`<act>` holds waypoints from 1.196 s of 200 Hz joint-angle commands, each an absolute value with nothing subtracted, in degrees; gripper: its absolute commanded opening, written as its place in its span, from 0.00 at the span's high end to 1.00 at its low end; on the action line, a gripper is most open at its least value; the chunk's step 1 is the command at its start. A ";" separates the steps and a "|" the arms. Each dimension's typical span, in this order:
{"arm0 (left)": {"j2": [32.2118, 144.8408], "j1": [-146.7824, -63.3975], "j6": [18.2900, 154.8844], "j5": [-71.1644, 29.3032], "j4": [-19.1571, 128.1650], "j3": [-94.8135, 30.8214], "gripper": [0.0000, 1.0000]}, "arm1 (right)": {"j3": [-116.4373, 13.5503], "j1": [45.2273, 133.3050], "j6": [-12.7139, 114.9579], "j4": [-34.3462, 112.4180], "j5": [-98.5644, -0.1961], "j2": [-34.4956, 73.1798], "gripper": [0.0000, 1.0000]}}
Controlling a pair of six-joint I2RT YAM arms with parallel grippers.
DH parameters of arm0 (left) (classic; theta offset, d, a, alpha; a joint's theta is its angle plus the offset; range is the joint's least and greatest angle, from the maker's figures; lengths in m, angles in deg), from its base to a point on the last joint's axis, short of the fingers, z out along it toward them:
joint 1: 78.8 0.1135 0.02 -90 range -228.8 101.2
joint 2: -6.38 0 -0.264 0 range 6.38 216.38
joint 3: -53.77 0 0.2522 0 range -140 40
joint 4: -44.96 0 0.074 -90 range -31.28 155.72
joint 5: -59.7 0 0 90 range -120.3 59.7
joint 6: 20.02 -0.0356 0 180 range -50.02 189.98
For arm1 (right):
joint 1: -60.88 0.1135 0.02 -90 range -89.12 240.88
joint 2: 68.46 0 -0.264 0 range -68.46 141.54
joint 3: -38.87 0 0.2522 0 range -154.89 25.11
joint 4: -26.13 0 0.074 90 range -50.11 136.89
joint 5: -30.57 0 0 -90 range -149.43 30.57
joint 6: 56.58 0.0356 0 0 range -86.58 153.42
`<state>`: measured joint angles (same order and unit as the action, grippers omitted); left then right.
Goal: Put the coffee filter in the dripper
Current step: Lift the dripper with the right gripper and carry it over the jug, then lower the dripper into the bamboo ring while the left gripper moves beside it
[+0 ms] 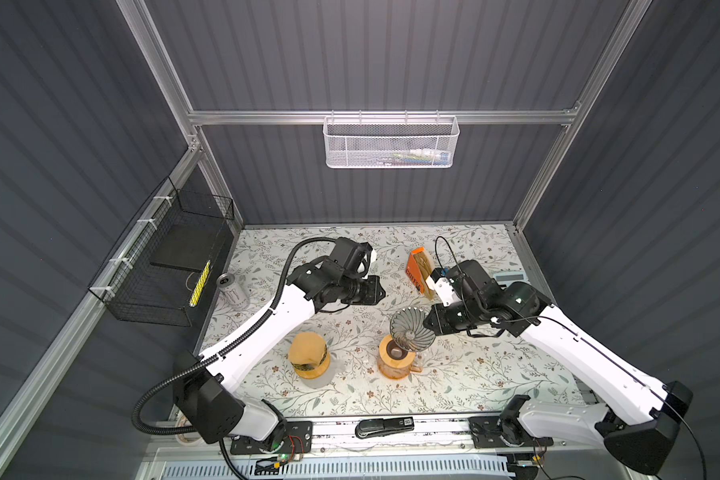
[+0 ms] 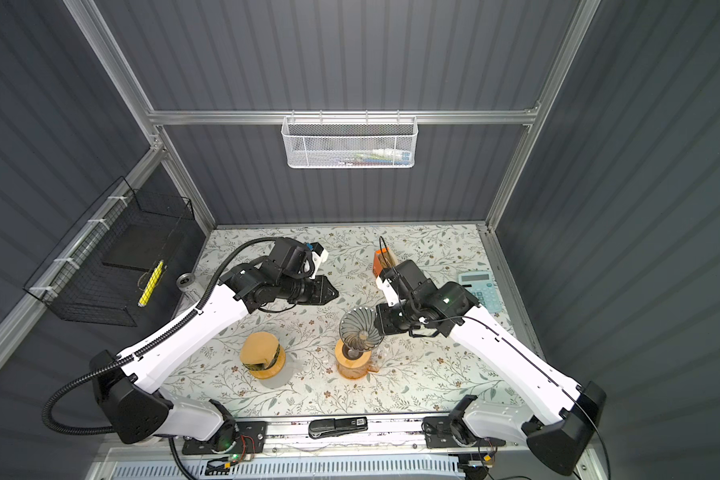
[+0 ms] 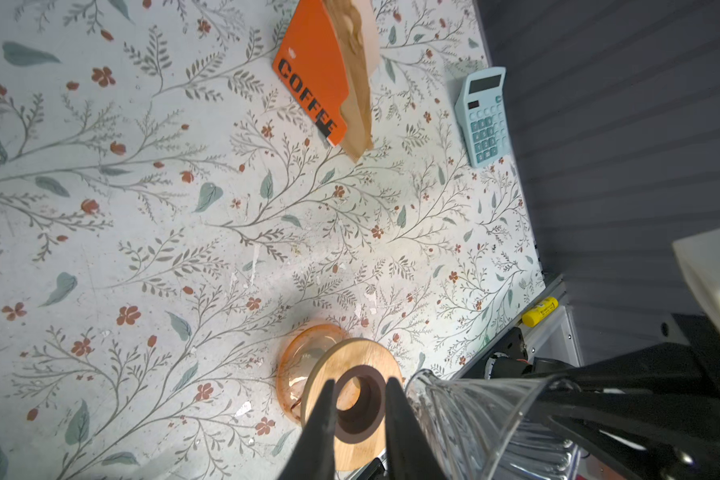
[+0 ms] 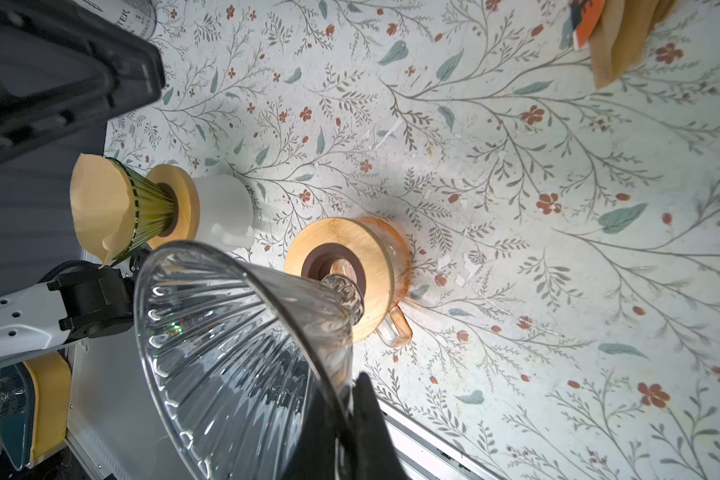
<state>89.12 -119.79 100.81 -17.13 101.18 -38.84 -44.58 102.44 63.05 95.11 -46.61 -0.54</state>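
— Floral tabletop (image 1: 350,399), dark ribbed walls (image 1: 350,62). Which step?
— Seating, I judge: right gripper (image 4: 350,399) clamped on the rim of the tilted glass dripper (image 4: 233,345), spout at the wooden collar (image 4: 375,249). Left gripper (image 3: 360,382) empty, jaws slightly apart. Next calls for a paper filter (image 3: 356,83) from the orange holder (image 3: 308,79), at the back.
— Unclear?
— Whether the spout is seated.

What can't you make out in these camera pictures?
White mesh wall basket: contents too small behind the mesh, both top views.
Silver drink can: cut off by the right wrist view's edge.
Pale blue calculator: mostly behind the right arm in a top view.
Clear ribbed glass dripper: rim cut off by the right wrist view's edge.
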 commanded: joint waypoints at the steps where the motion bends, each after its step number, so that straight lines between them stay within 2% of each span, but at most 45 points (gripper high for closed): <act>1: 87.58 -120.64 102.31 -16.09 101.98 -36.14 0.78 | -42.97 103.79 65.44 93.34 -44.85 -1.10 1.00; 75: 82.58 -122.23 104.79 -12.99 101.82 -29.92 0.79 | -42.39 105.44 67.26 89.74 -44.07 1.87 1.00; 239: 80.39 -122.27 103.25 -11.84 107.46 -29.36 0.79 | -41.60 105.53 66.78 87.34 -44.84 7.12 1.00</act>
<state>81.89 -122.00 104.04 -13.05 106.06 -30.45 -41.85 105.20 66.44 89.16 -44.82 6.83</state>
